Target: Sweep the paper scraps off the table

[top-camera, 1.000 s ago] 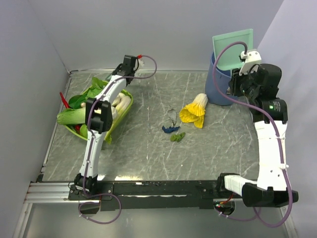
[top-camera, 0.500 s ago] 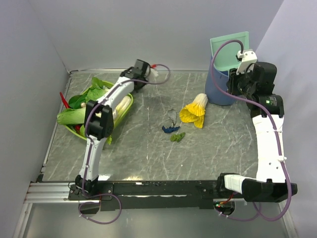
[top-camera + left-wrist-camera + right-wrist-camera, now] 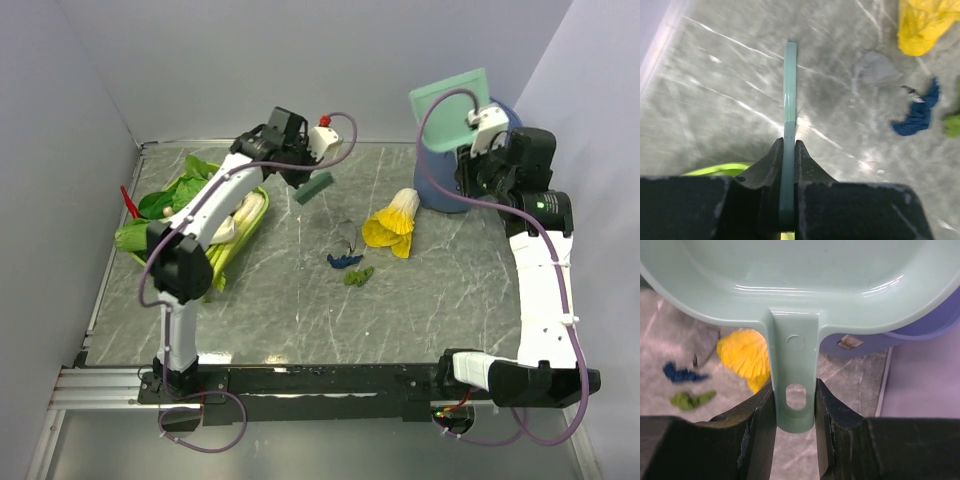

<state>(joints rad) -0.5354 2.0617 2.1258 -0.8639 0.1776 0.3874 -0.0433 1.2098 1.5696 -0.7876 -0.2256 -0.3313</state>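
Note:
Three paper scraps lie mid-table: a dark blue one point(image 3: 344, 260) point(image 3: 917, 112) point(image 3: 680, 374), a green one point(image 3: 359, 275) point(image 3: 690, 399) and a pale grey one point(image 3: 347, 235) point(image 3: 875, 67). My left gripper point(image 3: 304, 168) point(image 3: 789, 146) hangs above the table point(image 3: 300, 320), left of and behind the scraps, shut on a thin teal sweeping blade point(image 3: 313, 187) point(image 3: 790, 95). My right gripper point(image 3: 472, 148) point(image 3: 795, 390) is shut on the handle of a mint dustpan point(image 3: 450, 105) point(image 3: 790, 280), held up over the blue bucket.
A yellow-and-white frilly vegetable point(image 3: 392, 225) point(image 3: 742, 355) lies right of the scraps. The blue bucket point(image 3: 440, 190) point(image 3: 920, 325) stands at the back right. A lime basket point(image 3: 245, 235) of leafy greens sits at the left. Pale walls enclose the table.
My left arm has swung right from over the basket out above the table, bringing the teal blade into sight. The dustpan has shifted slightly left and tilted.

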